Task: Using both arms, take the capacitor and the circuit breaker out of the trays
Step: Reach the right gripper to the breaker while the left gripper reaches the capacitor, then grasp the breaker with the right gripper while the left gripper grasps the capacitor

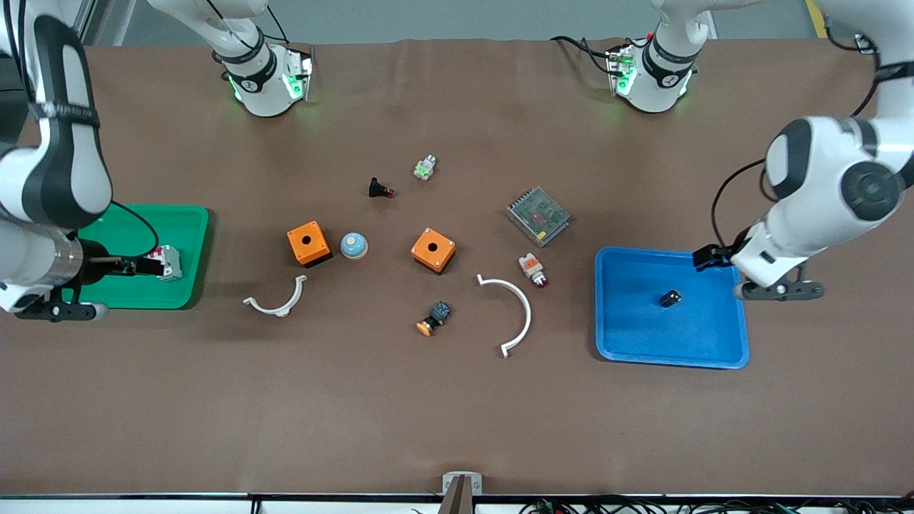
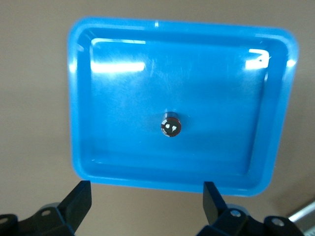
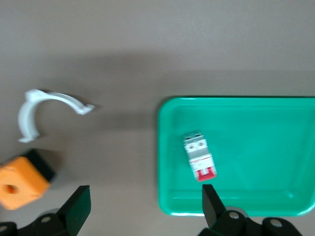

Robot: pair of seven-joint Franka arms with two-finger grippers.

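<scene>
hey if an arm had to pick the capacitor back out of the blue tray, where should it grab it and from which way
Probably from straight above, closing on the round sides of the capacitor. It looks upright near the middle of the blue tray, end face up, touching no wall, so fingers have room either side. The left tool, open, is nearest.

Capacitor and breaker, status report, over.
Left gripper open, empty, over blue tray edge. Right gripper open, empty, over green tray edge. Capacitor in blue tray, breaker in green. Nothing obstructing.

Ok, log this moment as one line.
small black cylinder capacitor: in blue tray | white-grey breaker: in green tray | left pincer: open | right pincer: open
</scene>
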